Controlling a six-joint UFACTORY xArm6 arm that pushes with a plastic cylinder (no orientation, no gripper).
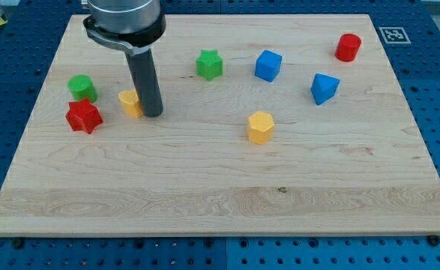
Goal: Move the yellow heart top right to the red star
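Rod tip (153,114) rests on the board (220,187) pressed against the right side of the yellow heart (130,102), partly hiding it. There is no hand here to open or close, only the bare rod. The heart sits up and right of the red star (83,116), near it but apart. A green cylinder (82,87) stands just above the star. Further right lie a green star (210,64), two blue blocks (267,65) (324,88), a yellow hexagon (260,127) and a red cylinder (348,47).
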